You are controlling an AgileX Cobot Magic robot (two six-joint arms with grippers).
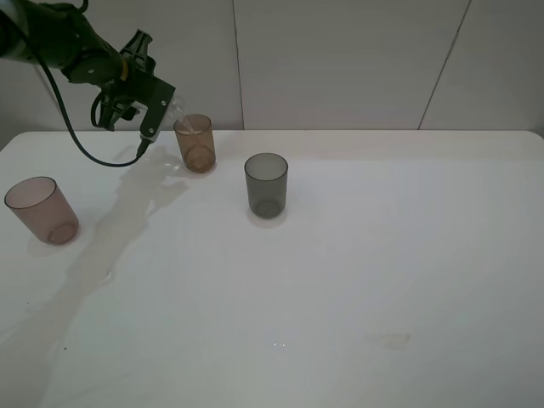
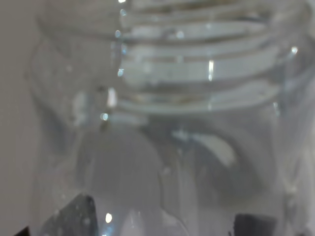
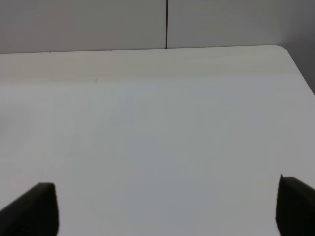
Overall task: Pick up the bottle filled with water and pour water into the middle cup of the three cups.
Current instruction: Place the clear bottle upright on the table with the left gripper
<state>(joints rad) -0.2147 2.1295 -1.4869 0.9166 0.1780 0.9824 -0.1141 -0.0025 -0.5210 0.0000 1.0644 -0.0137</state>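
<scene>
My left gripper [image 1: 160,109] is shut on the clear bottle [image 1: 177,107] and holds it tilted, with its neck just above the rim of the amber middle cup [image 1: 195,144] at the back left. In the left wrist view the bottle [image 2: 167,98] fills the frame, its threaded neck showing, and dark fingertips [image 2: 74,216] press its sides. The smoky dark grey cup [image 1: 267,185] stands to the right of the amber one. The pinkish-mauve cup [image 1: 42,211] stands at the far left. My right gripper [image 3: 167,206] is open over bare table and is out of the exterior high view.
A faint greyish streak [image 1: 127,212] runs across the white table [image 1: 382,255] from the amber cup toward the front left corner. A black cable [image 1: 89,151] hangs below the left arm. A wall stands right behind the table's back edge.
</scene>
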